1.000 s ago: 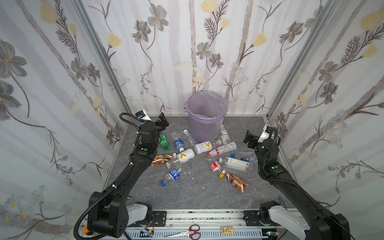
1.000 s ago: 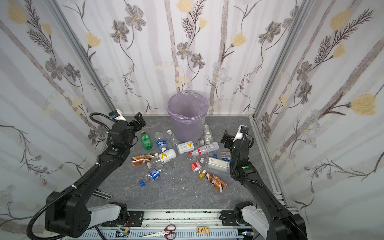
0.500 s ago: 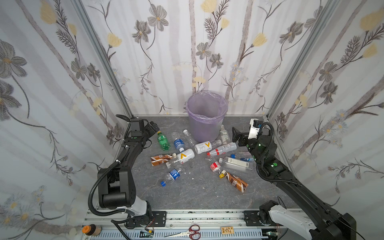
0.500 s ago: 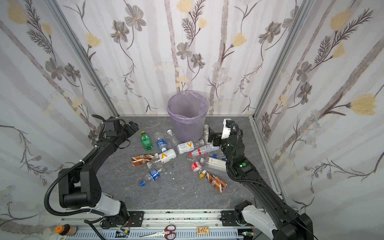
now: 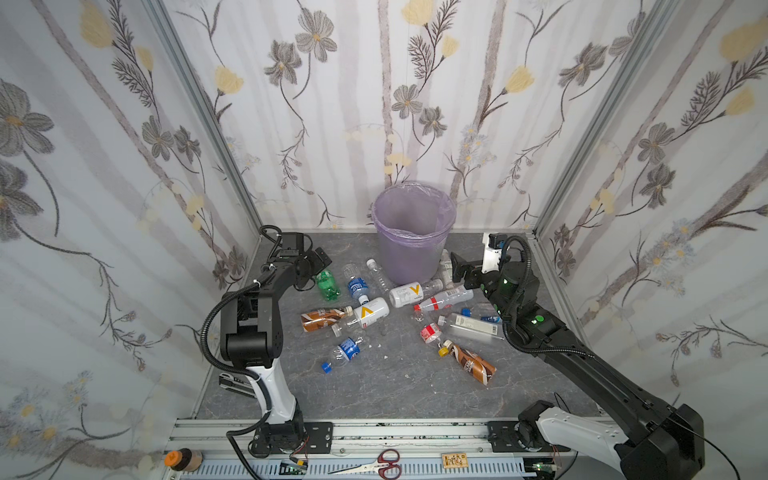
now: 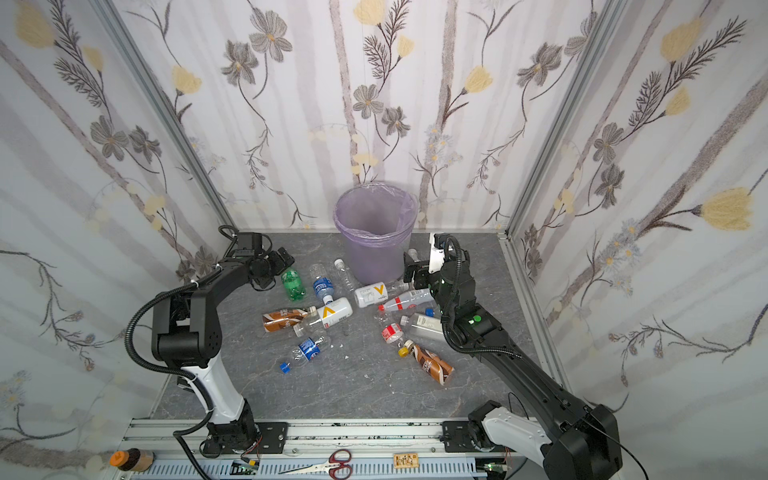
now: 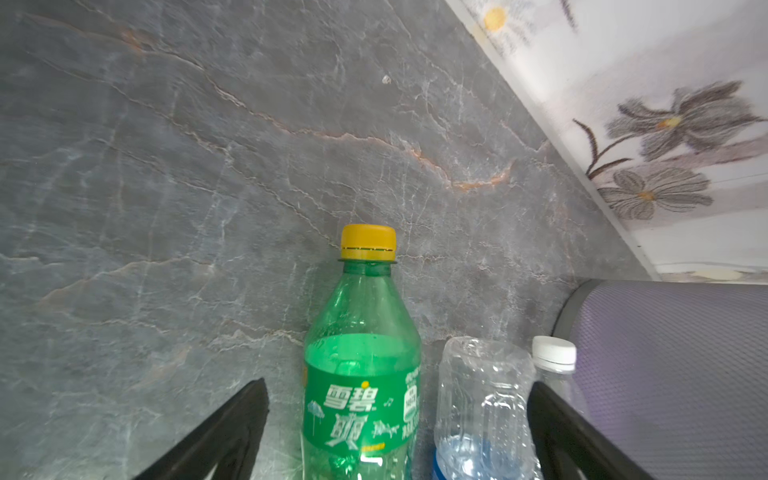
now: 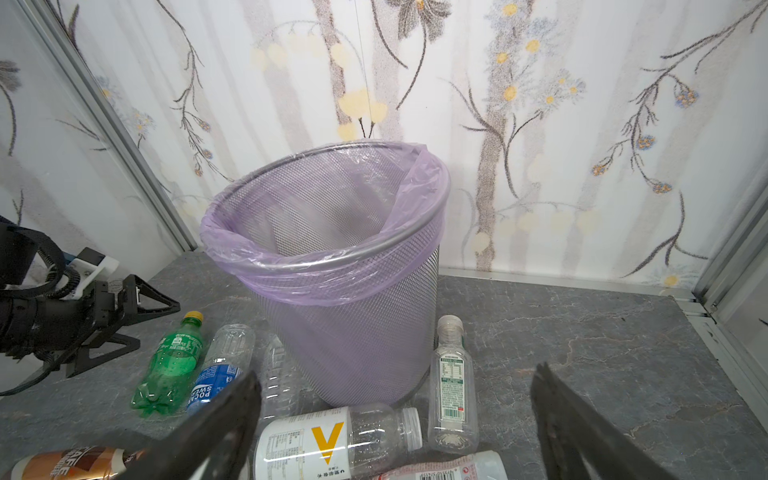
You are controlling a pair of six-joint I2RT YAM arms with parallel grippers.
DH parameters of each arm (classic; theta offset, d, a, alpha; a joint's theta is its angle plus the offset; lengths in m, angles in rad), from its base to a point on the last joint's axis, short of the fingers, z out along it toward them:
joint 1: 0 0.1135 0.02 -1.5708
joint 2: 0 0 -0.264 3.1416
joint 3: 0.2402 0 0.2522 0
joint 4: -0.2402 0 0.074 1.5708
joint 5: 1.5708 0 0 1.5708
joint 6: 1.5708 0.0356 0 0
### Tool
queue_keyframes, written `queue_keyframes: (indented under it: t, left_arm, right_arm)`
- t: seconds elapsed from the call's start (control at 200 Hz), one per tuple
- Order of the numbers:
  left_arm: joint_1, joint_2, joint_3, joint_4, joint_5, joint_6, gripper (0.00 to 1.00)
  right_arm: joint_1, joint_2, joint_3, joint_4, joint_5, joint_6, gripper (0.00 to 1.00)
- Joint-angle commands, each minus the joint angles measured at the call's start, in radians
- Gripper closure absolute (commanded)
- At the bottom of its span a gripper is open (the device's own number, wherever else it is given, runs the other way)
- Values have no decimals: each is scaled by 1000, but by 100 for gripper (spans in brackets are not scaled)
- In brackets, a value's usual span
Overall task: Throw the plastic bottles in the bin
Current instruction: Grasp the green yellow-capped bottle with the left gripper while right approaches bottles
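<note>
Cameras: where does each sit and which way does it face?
Top views: high in front, looking down on the grey table; both arms, left tool, right tool show.
Left wrist: on left arm, facing down at the green plastic bottle; own tool frames it.
Right wrist: on right arm, facing the lilac-bagged round mesh bin; own and left tool show.
Shared: all show bottle and bin.

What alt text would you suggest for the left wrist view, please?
A green Sprite bottle with a yellow cap lies on the grey marbled table, framed by the open, empty left pincer. Beside it lie a clear blue-labelled bottle and a white-capped bottle, next to the lilac-lined mesh bin.
</note>
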Motion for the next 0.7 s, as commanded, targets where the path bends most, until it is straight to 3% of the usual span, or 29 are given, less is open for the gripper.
queue_keyframes:
  t: [0.0, 0.425, 0.694]
  left_arm:
    - [-21, 28, 35, -73, -60, 45, 0]
    - [-51, 117, 100, -176, -176, 131, 2]
    - [-67, 146, 106, -177, -168, 133, 14]
  right_arm:
    - [1, 3, 7, 14, 27, -14, 0]
    - [1, 9, -13, 51, 54, -25, 0]
    - [2, 21, -18, 53, 66, -25, 0]
